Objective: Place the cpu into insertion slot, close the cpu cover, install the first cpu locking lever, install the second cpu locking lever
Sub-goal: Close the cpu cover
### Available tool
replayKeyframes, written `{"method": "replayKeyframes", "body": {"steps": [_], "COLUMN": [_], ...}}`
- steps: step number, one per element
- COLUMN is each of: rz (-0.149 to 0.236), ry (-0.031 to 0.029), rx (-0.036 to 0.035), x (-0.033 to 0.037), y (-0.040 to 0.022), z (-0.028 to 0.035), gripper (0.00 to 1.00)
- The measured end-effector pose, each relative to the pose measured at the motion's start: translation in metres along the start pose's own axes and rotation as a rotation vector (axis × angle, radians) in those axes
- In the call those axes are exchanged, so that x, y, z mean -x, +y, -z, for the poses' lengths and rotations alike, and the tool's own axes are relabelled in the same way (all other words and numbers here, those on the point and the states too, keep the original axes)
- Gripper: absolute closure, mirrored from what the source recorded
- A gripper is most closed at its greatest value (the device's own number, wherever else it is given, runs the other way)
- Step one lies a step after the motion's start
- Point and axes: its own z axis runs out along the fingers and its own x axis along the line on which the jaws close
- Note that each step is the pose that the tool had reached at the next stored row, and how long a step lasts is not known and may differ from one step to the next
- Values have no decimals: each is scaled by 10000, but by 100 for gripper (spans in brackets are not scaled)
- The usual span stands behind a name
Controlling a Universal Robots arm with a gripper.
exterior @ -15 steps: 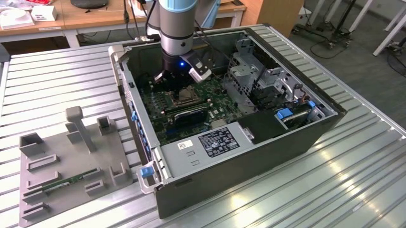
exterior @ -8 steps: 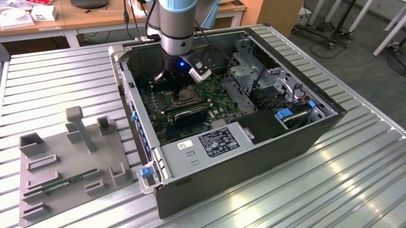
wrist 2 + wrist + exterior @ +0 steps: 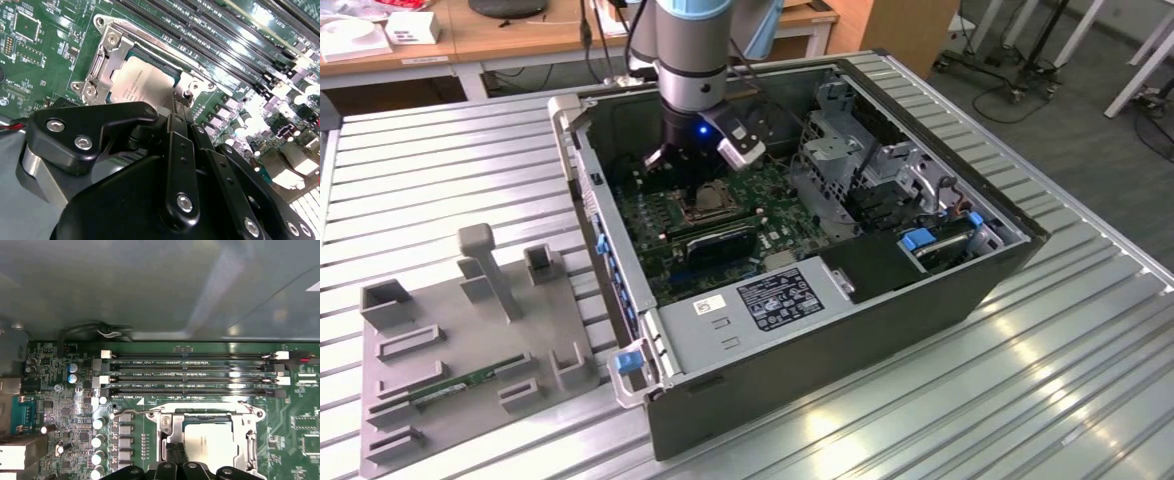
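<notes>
1. Now the gripper (image 3: 179,102) sits with fingers closed together at the cpu cover (image 3: 168,432) edge.
2. I see the cpu (image 3: 210,440) seated in the insertion slot (image 3: 207,416), near the motherboard (image 3: 65,410) middle.
3. My worry: slipping tips could scrape the motherboard.

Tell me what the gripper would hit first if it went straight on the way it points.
Probably the cpu cover, at its frame edge beside the cpu. The gripper points down at them; depth is unclear, so it might land on the cpu instead.
</notes>
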Motion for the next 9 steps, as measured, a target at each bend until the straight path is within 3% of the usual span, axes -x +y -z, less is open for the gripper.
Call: {"method": "replayKeyframes", "body": {"steps": [9], "rz": [0], "ry": [2], "rx": [-2], "x": [2], "y": [7], "z": [133], "gripper": [89]}}
